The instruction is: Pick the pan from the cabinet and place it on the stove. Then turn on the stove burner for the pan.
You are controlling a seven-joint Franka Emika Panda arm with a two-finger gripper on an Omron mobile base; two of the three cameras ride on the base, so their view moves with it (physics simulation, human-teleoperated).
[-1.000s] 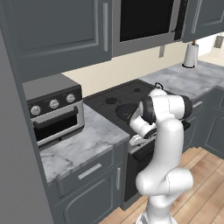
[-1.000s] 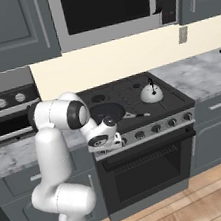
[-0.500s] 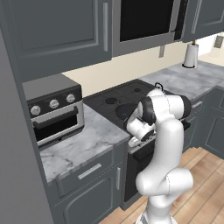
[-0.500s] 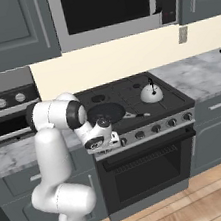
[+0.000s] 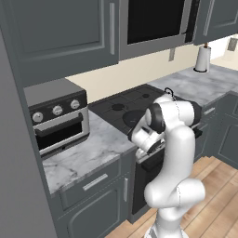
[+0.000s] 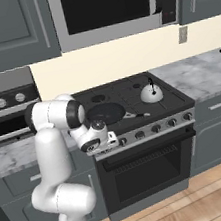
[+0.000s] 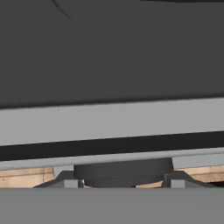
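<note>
Black pan (image 6: 105, 113) already sits on the stove (image 6: 150, 126), so we judge placing done; the burner remains. Our gripper (image 7: 122, 181), jaws apart around a front knob (image 7: 123, 171), grips nothing yet.
</note>
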